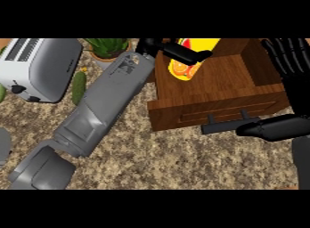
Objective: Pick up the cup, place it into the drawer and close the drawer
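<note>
I take the wooden drawer as my landmark. It stands pulled open on the speckled tabletop, its front panel toward me and its dark handle jutting from that panel.

My left hand is over the drawer's far left corner, at the end of the grey forearm that runs up diagonally along the drawer's left side. Its black fingers are curled round the cup, a yellow one with an orange-slice print, and they cross its upper part. The cup is tilted and sits over the inside of the drawer, by its left wall; I cannot tell whether it touches the drawer's floor.

My right hand is at the drawer's right side. Its fingers are stretched out straight along the right wall and it holds nothing, while the thumb lies just in front of the drawer's front panel, with its tip just beside the right end of the handle.

Left of the drawer, beyond my left forearm, a silver toaster stands on the tabletop with a green cucumber beside it. A potted plant sits behind these, near the drawer's far left corner.
</note>
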Available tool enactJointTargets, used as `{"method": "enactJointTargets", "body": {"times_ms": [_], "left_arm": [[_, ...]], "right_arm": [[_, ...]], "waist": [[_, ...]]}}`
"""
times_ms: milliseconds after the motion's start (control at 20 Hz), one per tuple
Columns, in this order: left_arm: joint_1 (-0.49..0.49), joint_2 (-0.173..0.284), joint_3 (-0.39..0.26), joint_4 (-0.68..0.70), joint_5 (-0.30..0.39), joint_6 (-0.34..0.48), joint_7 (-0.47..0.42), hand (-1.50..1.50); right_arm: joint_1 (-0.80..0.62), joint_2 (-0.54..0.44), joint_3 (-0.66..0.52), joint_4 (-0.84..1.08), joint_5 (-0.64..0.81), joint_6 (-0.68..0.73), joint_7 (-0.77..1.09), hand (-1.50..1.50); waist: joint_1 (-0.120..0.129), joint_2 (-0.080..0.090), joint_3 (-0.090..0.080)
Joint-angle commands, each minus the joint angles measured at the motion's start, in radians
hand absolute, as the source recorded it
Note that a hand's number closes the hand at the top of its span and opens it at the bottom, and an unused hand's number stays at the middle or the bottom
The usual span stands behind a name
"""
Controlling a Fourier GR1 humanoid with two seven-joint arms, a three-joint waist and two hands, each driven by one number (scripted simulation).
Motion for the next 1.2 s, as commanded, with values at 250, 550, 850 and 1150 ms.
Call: {"method": "enactJointTargets", "body": {"times_ms": [250,550,850,1150], "left_arm": [[0.058,0.0,-0.07,0.001,0.097,-0.017,-0.044,-1.5],[0.093,0.0,-0.046,-0.079,0.224,-0.027,-0.139,-1.5],[0.082,0.0,-0.02,-0.118,0.323,-0.011,-0.242,-1.5],[0.101,0.0,-0.03,-0.087,0.367,0.048,-0.298,-1.5]], "right_arm": [[-0.039,0.0,0.024,0.017,-0.035,0.049,-0.016,-1.5],[-0.067,0.038,0.141,0.017,-0.146,0.184,0.01,1.5],[-0.042,-0.052,0.253,0.038,-0.193,0.379,0.086,1.5],[0.006,-0.18,0.305,0.025,-0.019,0.435,0.144,-1.5]], "waist": [[-0.061,0.018,-0.001],[-0.077,0.017,-0.002],[-0.04,0.006,-0.003],[0.027,-0.013,-0.002]]}}
